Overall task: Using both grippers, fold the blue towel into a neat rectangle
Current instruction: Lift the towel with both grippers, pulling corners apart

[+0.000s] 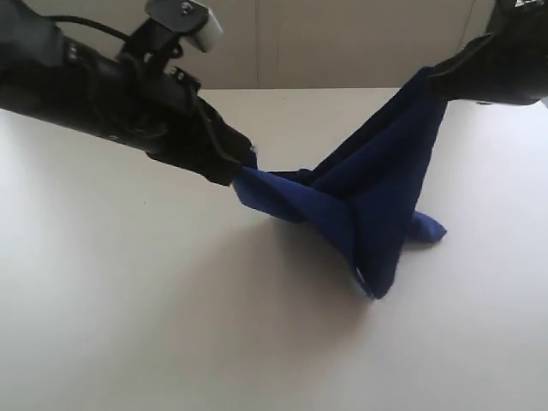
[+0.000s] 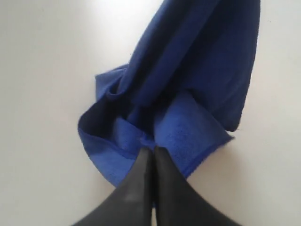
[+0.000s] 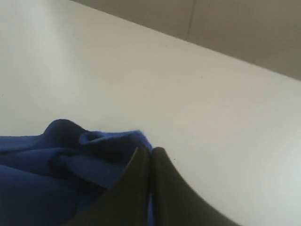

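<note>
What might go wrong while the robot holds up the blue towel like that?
The left gripper pinches only a thin edge of the blue towel, so that edge may slip out. The right gripper holds its end higher, and the cloth hangs bunched and twisted between the two, with its low part lying on the table. The fold may therefore come out lumpy or crooked.

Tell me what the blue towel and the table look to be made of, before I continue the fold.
The blue towel: soft fabric, likely microfibre or terry. A matte, fuzzy nap shows on the near flap, and it drapes in loose folds. The table: hard, smooth, off-white surface with a faint sheen, perhaps laminate, though the look leaves that open.
</note>
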